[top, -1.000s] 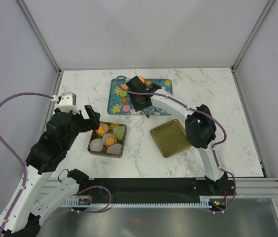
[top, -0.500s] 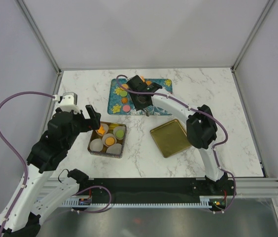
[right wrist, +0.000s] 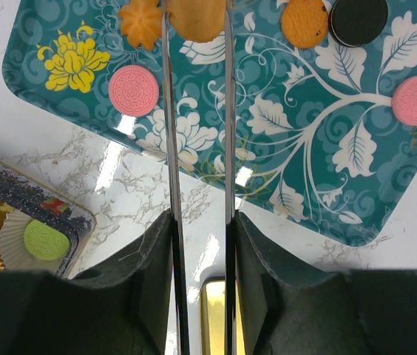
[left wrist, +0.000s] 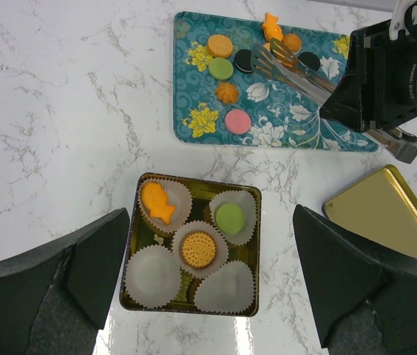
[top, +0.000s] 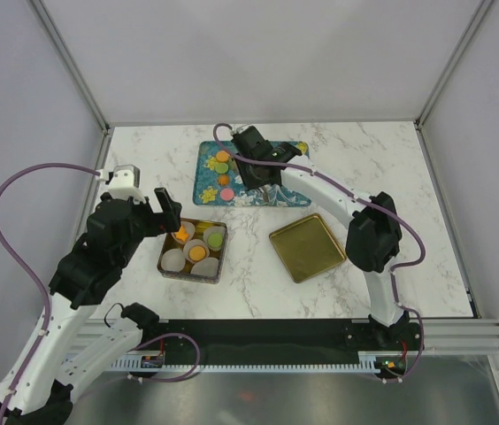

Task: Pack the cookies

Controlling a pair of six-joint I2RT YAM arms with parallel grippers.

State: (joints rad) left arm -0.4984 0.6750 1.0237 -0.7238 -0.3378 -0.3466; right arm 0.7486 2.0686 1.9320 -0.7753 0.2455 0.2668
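Observation:
Several cookies lie on the teal tray [top: 205,181]: orange [left wrist: 219,46], green [left wrist: 221,69], black [left wrist: 244,61] and pink [left wrist: 237,120]. My right gripper [right wrist: 197,222] is shut on metal tongs [right wrist: 167,133] over the tray. An orange cookie [right wrist: 196,18] sits between the tong arms at the frame's top edge; I cannot tell if it is pinched. My left gripper [left wrist: 212,259] is open and empty, high above the tin [left wrist: 131,296]. In the tin's paper cups lie an orange fish cookie [left wrist: 157,203], a green one [left wrist: 230,218] and an orange round one [left wrist: 197,249].
Two white paper cups [left wrist: 151,275] in the tin's near row hold nothing. The gold lid [top: 306,247] lies upturned to the right of the tin, near the tray's front edge. The right arm [top: 369,235] arches over the lid. Frame posts stand at the back corners.
My right gripper has lifted the tongs higher over the tray, and its elbow has swung right. The left arm has not moved.

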